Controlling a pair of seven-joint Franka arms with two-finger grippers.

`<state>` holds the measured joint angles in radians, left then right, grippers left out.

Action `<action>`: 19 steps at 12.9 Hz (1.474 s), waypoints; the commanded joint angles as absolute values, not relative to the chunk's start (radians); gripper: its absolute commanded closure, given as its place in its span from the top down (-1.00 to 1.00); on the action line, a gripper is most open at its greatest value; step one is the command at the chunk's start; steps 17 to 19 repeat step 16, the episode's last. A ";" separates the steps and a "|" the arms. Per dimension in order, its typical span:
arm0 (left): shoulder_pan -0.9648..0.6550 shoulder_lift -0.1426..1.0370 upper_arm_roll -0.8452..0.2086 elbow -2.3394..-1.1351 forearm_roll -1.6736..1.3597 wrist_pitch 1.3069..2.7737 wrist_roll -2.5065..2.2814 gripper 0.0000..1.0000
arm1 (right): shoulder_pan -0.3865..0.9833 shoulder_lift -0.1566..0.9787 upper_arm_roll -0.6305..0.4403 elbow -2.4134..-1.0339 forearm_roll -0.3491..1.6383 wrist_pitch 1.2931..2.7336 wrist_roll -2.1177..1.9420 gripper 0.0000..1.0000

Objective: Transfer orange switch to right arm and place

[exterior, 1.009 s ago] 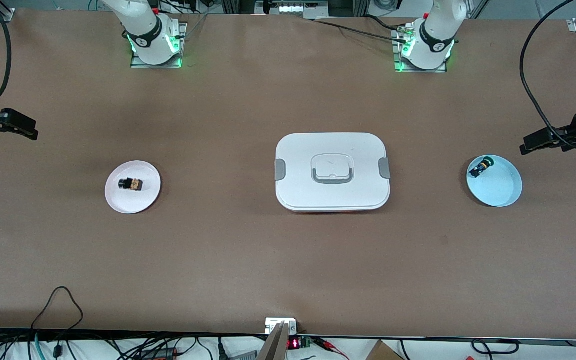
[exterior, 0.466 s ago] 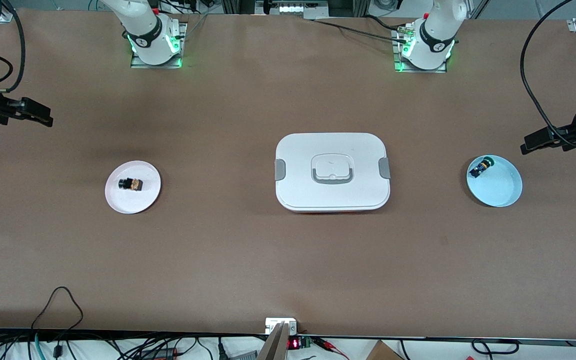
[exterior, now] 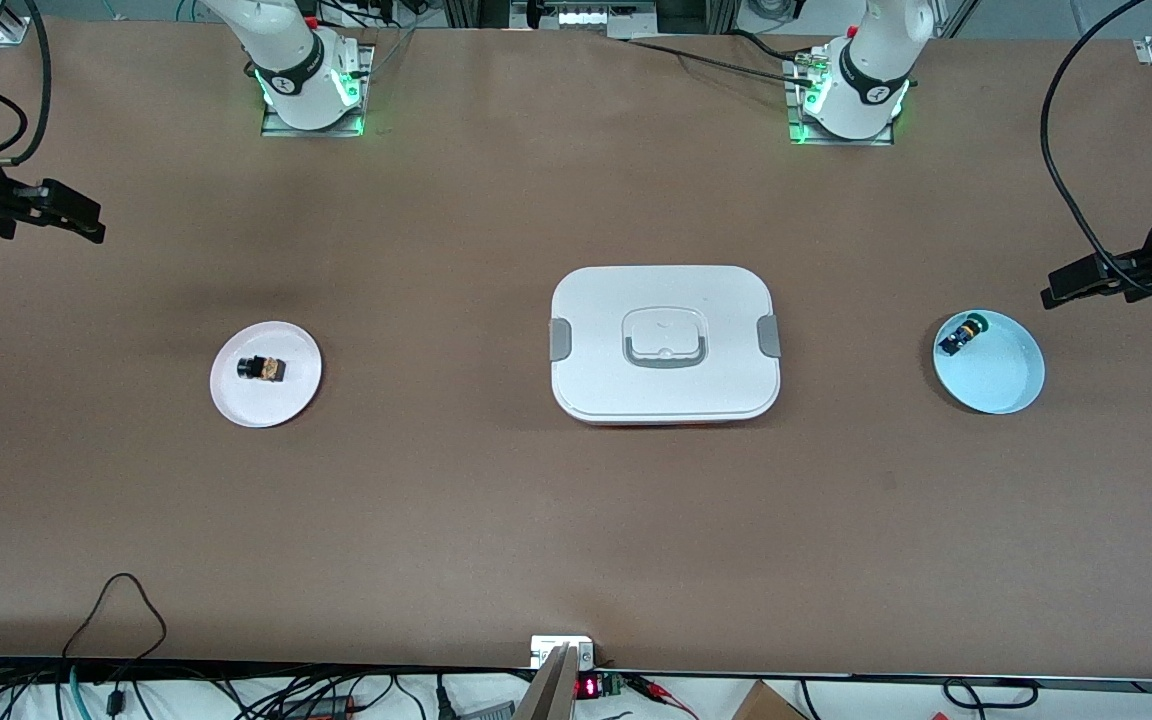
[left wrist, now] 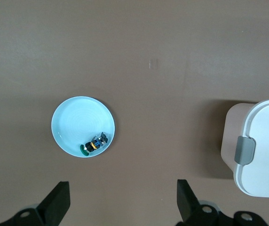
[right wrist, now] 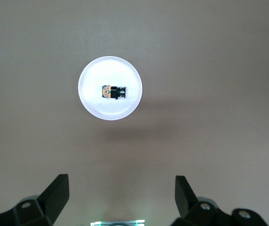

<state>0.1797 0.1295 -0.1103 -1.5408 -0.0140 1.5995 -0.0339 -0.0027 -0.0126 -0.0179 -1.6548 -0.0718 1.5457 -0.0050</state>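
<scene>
The orange switch (exterior: pixel 264 369), a tiny black part with an orange-copper end, lies on a small white plate (exterior: pixel 291 398) toward the right arm's end of the table. The right wrist view shows the switch (right wrist: pixel 112 92) on that plate (right wrist: pixel 109 109). My right gripper (exterior: pixel 88 217) is open and empty, high over bare table by that end's edge; its jaws (right wrist: pixel 121 184) stand wide apart. My left gripper (exterior: pixel 1058 291) is open and empty, over the table edge beside the blue plate; its jaws (left wrist: pixel 123 188) also stand wide apart.
A blue plate (exterior: pixel 1008 385) at the left arm's end holds a small black part with a green cap (exterior: pixel 961 334), seen also in the left wrist view (left wrist: pixel 93 144). A white lidded box (exterior: pixel 664 343) with a handle and grey clips sits mid-table. Cables run along the table's near edge.
My right gripper has moved away from the front camera and slightly toward the table's middle. The left arm, the plates and both parts have not moved.
</scene>
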 commanded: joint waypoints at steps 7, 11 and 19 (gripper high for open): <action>0.176 0.123 -0.109 -1.539 -0.006 1.601 -0.035 1.00 | -0.011 -0.035 -0.008 -1.661 -0.054 1.563 -0.003 1.00; 0.176 0.124 -0.109 -1.539 -0.008 1.601 -0.035 1.00 | -0.014 -0.035 -0.011 -1.654 -0.055 1.563 -0.003 1.00; 0.176 0.124 -0.109 -1.539 -0.008 1.600 -0.034 1.00 | -0.015 -0.035 -0.011 -1.641 -0.055 1.562 -0.002 1.00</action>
